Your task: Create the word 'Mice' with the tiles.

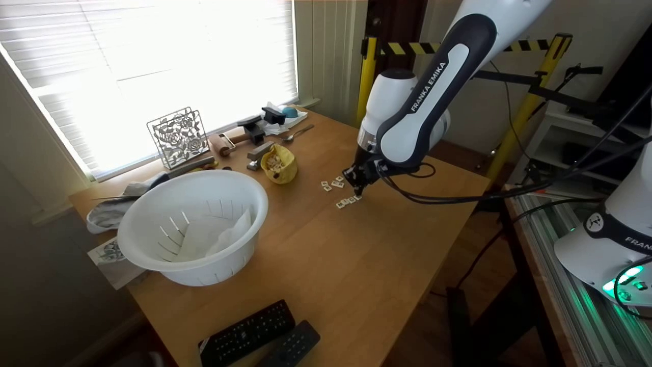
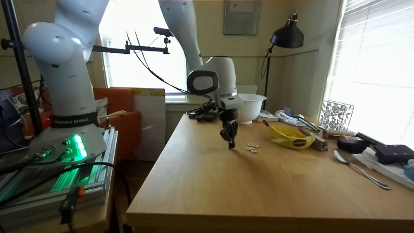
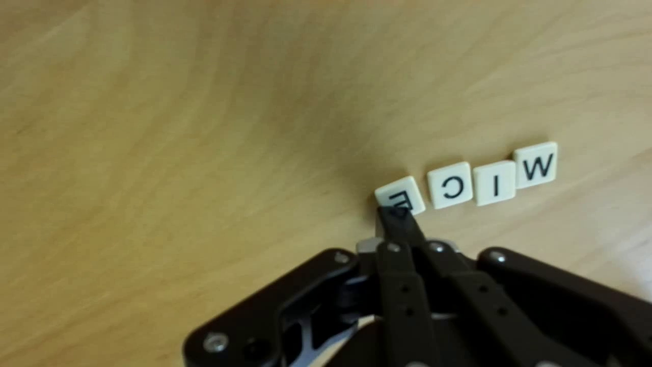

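Observation:
Cream-white letter tiles lie in a slightly crooked row on the table. In the wrist view, where the letters stand upside down, the row holds the M tile (image 3: 536, 164), I tile (image 3: 494, 183), C tile (image 3: 450, 185) and E tile (image 3: 396, 189). M, I and C sit close together. The E is tilted and slightly apart from the C. My gripper (image 3: 400, 210) is shut, its fingertips together and covering part of the E; no tile shows between them. It points straight down at the row's end in both exterior views (image 1: 358, 193) (image 2: 231, 146). Several loose tiles (image 1: 327, 188) lie nearby.
A yellow pouch (image 1: 285, 172) with more tiles stands beyond the loose tiles. A large white bowl (image 1: 192, 267) and two black remotes (image 1: 249, 334) are on the table. A stapler-like metal bar (image 2: 315, 139) and a spoon (image 2: 362, 171) lie toward the window side.

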Robot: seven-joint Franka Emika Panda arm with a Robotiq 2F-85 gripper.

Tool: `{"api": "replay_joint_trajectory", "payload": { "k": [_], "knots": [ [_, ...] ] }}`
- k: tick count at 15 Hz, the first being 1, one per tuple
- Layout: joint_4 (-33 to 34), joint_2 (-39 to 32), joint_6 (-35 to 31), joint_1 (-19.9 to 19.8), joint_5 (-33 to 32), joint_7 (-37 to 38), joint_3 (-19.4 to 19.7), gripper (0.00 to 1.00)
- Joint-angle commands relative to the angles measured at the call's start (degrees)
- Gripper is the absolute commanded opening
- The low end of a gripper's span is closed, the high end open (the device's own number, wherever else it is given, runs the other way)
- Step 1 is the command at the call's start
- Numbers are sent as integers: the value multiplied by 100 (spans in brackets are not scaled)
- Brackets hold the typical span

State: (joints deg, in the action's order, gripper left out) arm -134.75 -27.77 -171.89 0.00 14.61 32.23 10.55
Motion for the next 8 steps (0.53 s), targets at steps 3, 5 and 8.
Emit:
{"api": "replay_joint_trajectory", "payload": {
  "k": [3,5,8],
  "knots": [
    [38,-59,114,162,204,249,103,0],
    [24,-7,102,108,226,271,55,0],
    [-22,70,51,56,277,268,12,0]
  ]
}}
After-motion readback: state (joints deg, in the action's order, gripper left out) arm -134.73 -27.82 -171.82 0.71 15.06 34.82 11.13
